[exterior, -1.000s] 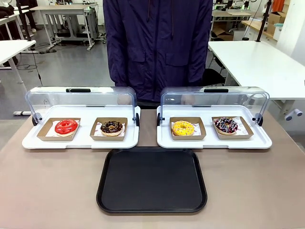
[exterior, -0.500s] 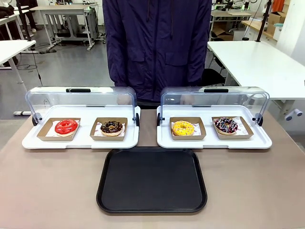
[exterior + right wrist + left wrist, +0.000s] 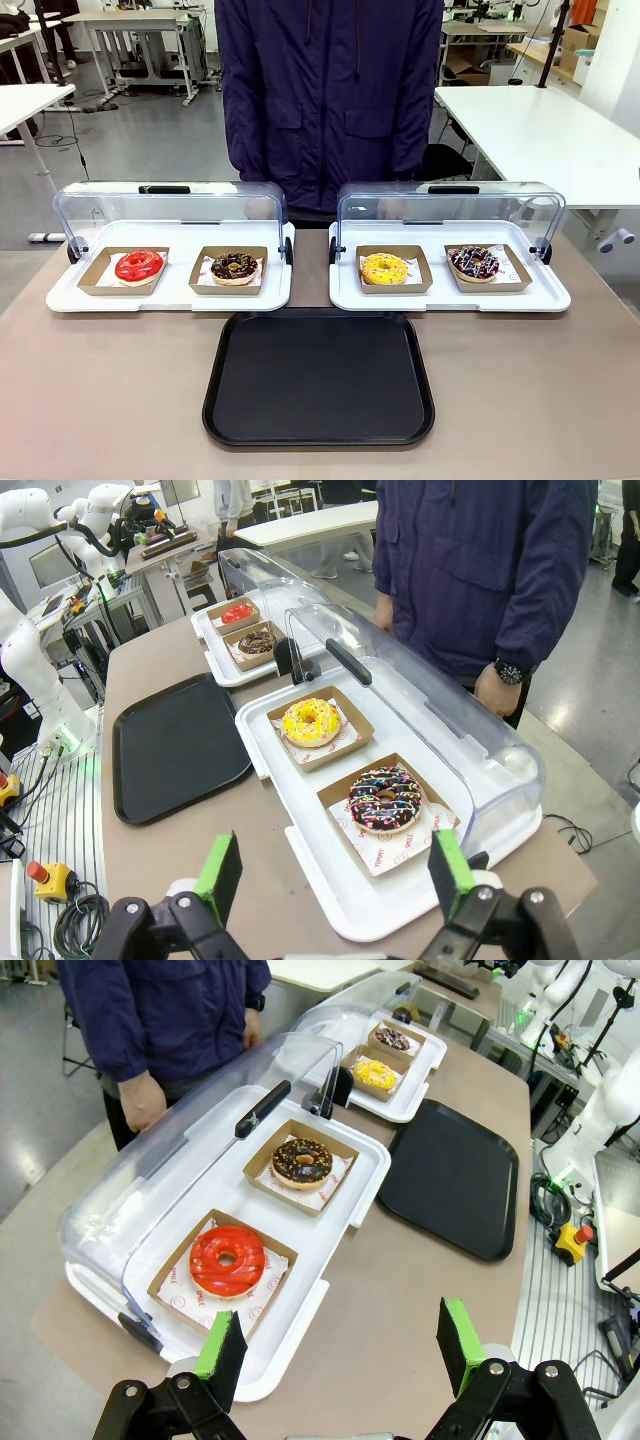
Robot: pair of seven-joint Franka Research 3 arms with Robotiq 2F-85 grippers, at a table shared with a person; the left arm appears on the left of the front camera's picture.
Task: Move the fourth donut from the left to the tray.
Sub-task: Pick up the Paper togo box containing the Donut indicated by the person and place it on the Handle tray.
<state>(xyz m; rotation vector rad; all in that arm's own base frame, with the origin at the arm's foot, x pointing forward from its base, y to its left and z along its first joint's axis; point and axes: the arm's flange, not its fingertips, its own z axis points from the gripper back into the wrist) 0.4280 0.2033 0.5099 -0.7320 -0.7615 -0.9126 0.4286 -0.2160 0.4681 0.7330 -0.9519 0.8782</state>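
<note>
Left gripper [image 3: 338, 1345] and right gripper [image 3: 334, 870]: black links, green pads [image 3: 455, 1332] (small silver bolts)

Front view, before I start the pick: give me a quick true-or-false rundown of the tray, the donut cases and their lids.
1. The large black rectangular plastic tray carries nothing. True.
2. The dark chocolate ring donut with white and pink drizzle sits in a brown cardboard holder on the right white display tray. True.
3. That display tray's clear domed lid is shut over the donuts. False: it is swung back, leaving them uncovered.
4. The sprinkled yellow-glazed ring donut lies on the drizzled donut's right. False: it lies on its left, on the same white tray.
</note>
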